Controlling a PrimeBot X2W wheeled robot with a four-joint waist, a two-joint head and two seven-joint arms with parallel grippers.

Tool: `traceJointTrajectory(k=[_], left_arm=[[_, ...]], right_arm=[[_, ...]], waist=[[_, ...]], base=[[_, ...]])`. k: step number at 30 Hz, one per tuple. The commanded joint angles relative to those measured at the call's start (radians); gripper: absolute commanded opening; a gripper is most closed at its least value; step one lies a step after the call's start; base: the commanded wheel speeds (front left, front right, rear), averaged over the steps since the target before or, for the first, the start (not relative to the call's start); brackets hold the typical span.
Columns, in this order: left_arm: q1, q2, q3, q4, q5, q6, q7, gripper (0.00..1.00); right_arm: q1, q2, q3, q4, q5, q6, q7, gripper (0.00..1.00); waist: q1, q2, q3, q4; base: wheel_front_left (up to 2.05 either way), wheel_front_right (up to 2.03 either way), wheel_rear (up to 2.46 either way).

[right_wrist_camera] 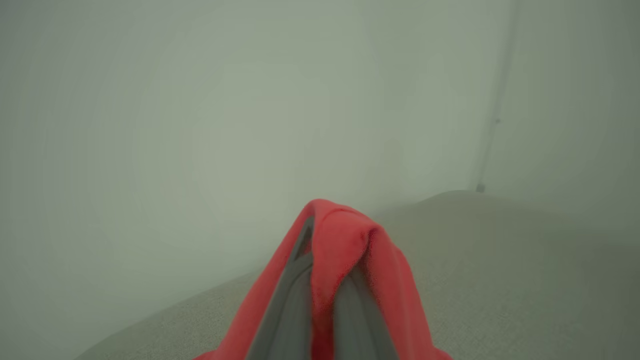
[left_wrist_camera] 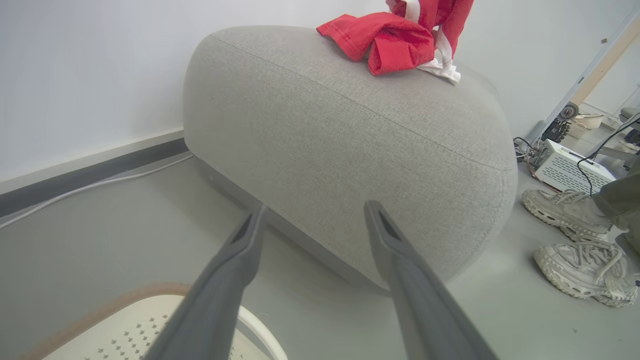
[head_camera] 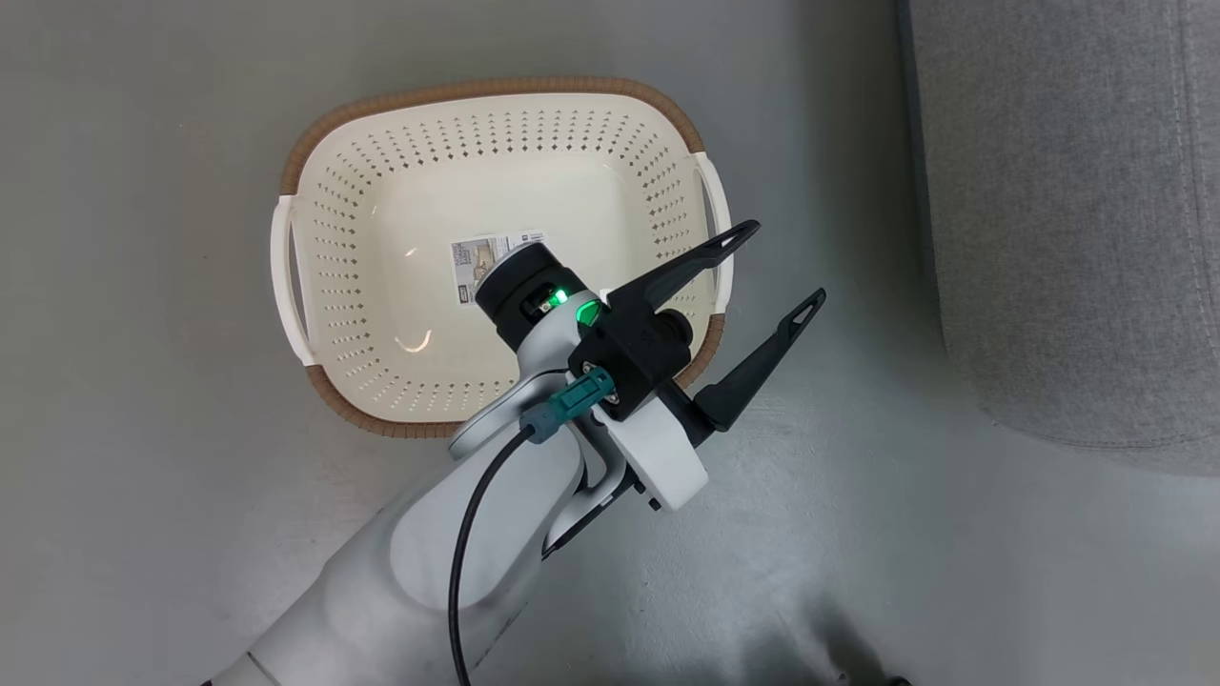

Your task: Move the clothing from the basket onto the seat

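Soft red clothing [right_wrist_camera: 350, 250], pinched by the right gripper [right_wrist_camera: 330, 240], drapes over its tips above the woven grey sofa [right_wrist_camera: 500, 260]; left gripper [head_camera: 782, 265] spread.

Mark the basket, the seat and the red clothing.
basket [head_camera: 496, 88]: head view, on its brown woven rim at the top.
seat [left_wrist_camera: 350, 150]: left wrist view, on its grey rounded side.
red clothing [left_wrist_camera: 395, 47]: left wrist view, on the folded red fabric.

We see a lab-like test room: grey floor [head_camera: 143, 476], plain white wall [left_wrist_camera: 90, 75], vented equipment box [left_wrist_camera: 575, 172] and cables [left_wrist_camera: 523, 146] by the sofa [left_wrist_camera: 350, 150].
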Motion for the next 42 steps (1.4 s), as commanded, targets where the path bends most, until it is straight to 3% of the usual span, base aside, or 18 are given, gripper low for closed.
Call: traceJointTrajectory(k=[1,8,11,19,32,42], left_arm=[[-0.012,-0.002,0.024,-0.026,0.008,-0.007,-0.006,1.0],[-0.005,-0.004,0.034,-0.025,0.0,-0.007,-0.006,1.0],[0.002,-0.004,0.04,-0.028,-0.003,-0.007,-0.006,1.0],[0.048,-0.005,0.066,-0.025,-0.021,-0.007,-0.006,1.0],[0.184,-0.005,0.161,-0.027,-0.038,-0.007,-0.006,1.0],[0.319,0.0,0.285,-0.02,-0.034,-0.007,-0.006,1.0]], right_arm=[[-0.007,-0.02,0.006,0.04,-0.009,0.004,-0.003,0.0],[0.048,0.045,0.077,0.185,0.067,0.004,-0.003,0.0],[0.109,0.055,0.097,0.185,0.109,0.004,-0.005,1.0],[0.299,0.106,0.167,0.061,0.208,0.004,-0.006,1.0],[0.555,0.185,0.377,-0.111,0.323,0.004,-0.006,1.0],[0.668,0.238,0.497,-0.255,0.307,0.004,-0.006,1.0]], waist=[[0.0,0.0,0.008,0.01],[0.0,0.0,-0.025,0.017],[0.0,0.0,-0.052,0.019],[0.0,0.0,-0.152,0.027],[0.0,0.0,-0.349,0.067],[0.0,0.0,-0.507,0.123]], base=[[0.0,0.0,0.0],[0.0,0.0,0.0],[0.0,0.0,0.0],[0.0,0.0,0.0],[0.0,0.0,0.0],[0.0,0.0,0.0]])
